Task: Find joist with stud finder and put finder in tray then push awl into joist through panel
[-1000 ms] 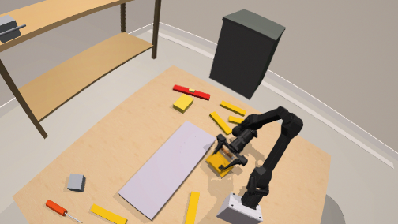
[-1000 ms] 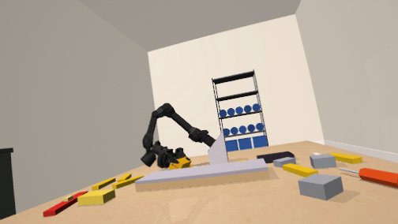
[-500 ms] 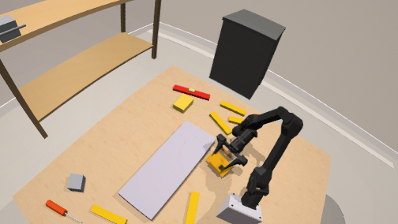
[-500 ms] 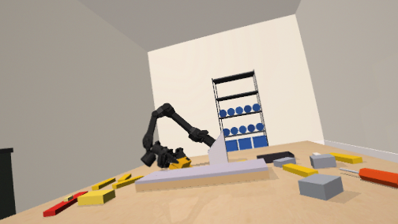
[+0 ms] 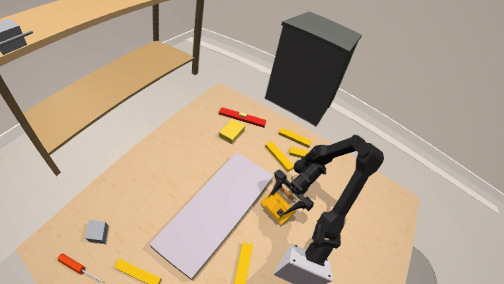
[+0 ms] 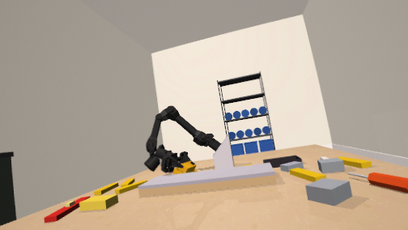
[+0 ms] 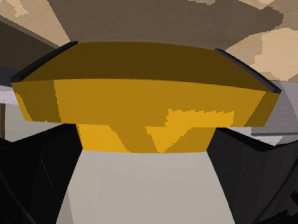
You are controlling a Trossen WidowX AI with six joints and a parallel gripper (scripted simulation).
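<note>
My gripper (image 5: 278, 204) (image 7: 145, 125) is shut on the yellow stud finder (image 5: 272, 202) (image 6: 185, 167) (image 7: 140, 100), its fingers wide around the narrower part of the body. The stud finder is tilted and held a little above the table, just beside the long edge of the pale floor panel (image 5: 210, 215) (image 6: 218, 178). The panel lies flat, with no hole visible. A tool with an orange-red handle (image 5: 71, 263) (image 6: 388, 182) and a thin metal shaft lies past the panel; I cannot tell whether it is the awl. I cannot make out the tray for certain.
A red level (image 5: 250, 119) (image 6: 61, 210), a yellow block (image 5: 232, 130) (image 6: 98, 202) and several yellow strips lie around the panel. A grey block (image 5: 96, 231) (image 6: 329, 191) lies near the orange-red tool. A low dark object (image 6: 283, 161) is behind the panel in the exterior view.
</note>
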